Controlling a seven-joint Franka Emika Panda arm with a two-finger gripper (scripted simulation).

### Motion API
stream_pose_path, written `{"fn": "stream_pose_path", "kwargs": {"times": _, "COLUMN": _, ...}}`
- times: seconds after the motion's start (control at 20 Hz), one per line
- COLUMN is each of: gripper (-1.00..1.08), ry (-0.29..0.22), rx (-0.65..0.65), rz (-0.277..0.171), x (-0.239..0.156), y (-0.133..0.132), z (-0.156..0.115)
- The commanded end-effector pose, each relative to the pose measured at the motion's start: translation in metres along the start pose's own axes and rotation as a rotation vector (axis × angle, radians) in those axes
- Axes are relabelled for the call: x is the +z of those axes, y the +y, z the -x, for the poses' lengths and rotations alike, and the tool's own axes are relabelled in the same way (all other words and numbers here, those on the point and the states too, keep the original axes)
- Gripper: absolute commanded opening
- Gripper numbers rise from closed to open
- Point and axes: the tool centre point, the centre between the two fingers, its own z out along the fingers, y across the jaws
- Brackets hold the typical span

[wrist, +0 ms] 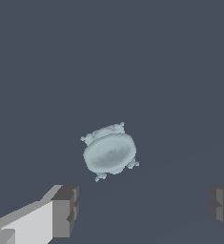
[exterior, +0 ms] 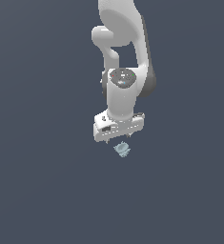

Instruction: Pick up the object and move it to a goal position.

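The object [exterior: 122,149] is a tiny pale blue-grey ridged piece lying on the dark floor, just beyond and below the white hand in the exterior view. In the wrist view the object [wrist: 109,151] shows as a rounded oval cap with small ridged bits around its edge. My gripper [exterior: 117,139] hovers above it, pointing down. Its two grey fingertips [wrist: 66,211] stand wide apart with nothing between them, and the object lies ahead of the gap, touching neither finger.
A plain dark grey floor [exterior: 46,190] fills both views. The white arm [exterior: 123,57] rises above the hand in the exterior view.
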Motion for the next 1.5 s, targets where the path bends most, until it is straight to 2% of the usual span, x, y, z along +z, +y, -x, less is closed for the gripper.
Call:
{"fn": "stream_pose_path", "kwargs": {"times": 0.0, "gripper": 1.00, "ry": -0.008, "rx": -0.078, "rz": -0.002, "x": 0.012, "y": -0.005, "z": -0.002}}
{"fn": "stream_pose_path", "kwargs": {"times": 0.3, "gripper": 1.00, "ry": -0.023, "rx": -0.230, "rz": -0.009, "x": 0.035, "y": -0.014, "z": -0.007}}
{"fn": "stream_pose_path", "kwargs": {"times": 0.6, "gripper": 1.00, "ry": -0.030, "rx": -0.321, "rz": -0.016, "x": 0.049, "y": -0.020, "z": -0.009}}
{"fn": "stream_pose_path", "kwargs": {"times": 1.1, "gripper": 1.00, "ry": -0.032, "rx": -0.346, "rz": -0.018, "x": 0.057, "y": -0.021, "z": -0.009}}
{"fn": "stream_pose_path", "kwargs": {"times": 1.45, "gripper": 1.00, "ry": -0.032, "rx": -0.349, "rz": -0.018, "x": 0.090, "y": -0.022, "z": -0.007}}
